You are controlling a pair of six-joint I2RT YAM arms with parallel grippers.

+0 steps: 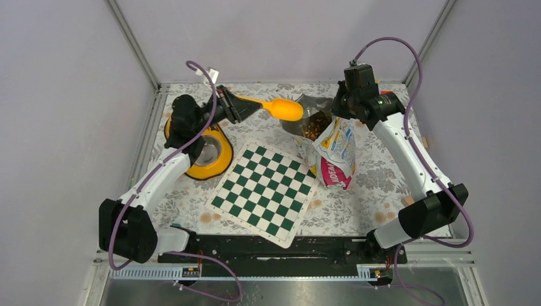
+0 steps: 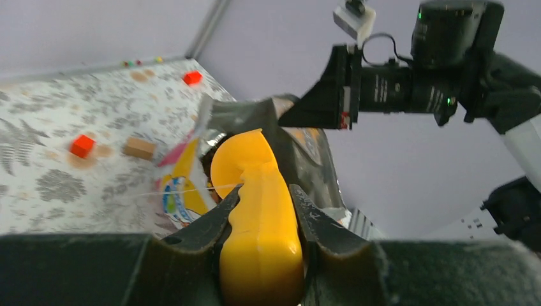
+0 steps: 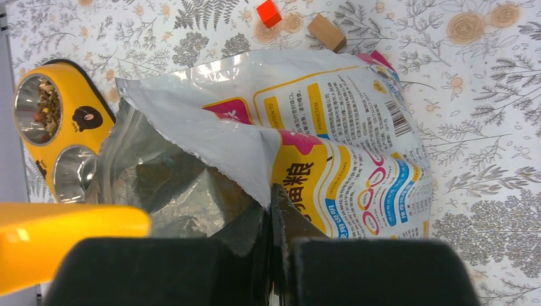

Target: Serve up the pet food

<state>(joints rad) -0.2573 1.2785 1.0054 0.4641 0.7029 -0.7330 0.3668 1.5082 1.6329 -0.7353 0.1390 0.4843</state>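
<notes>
The pet food (image 1: 312,129) shows as brown kibble inside an open, foil-lined bag (image 1: 335,150) at the back middle. My right gripper (image 1: 336,113) is shut on the bag's top edge and holds the mouth open; in the right wrist view its jaws (image 3: 272,199) pinch the torn rim of the bag (image 3: 344,127). My left gripper (image 1: 237,107) is shut on the handle of a yellow scoop (image 1: 284,109), whose bowl hovers just left of the bag's mouth. In the left wrist view the scoop (image 2: 258,210) sits between my fingers (image 2: 220,213). Some kibble (image 3: 48,108) lies in one compartment of the yellow double bowl (image 3: 86,118).
The yellow double bowl (image 1: 217,171) stands at the left under my left arm. A green-and-white checkered mat (image 1: 266,191) lies in the middle. Red cubes (image 2: 82,145) (image 2: 192,78) and a tan wooden block (image 2: 139,148) lie beyond the bag.
</notes>
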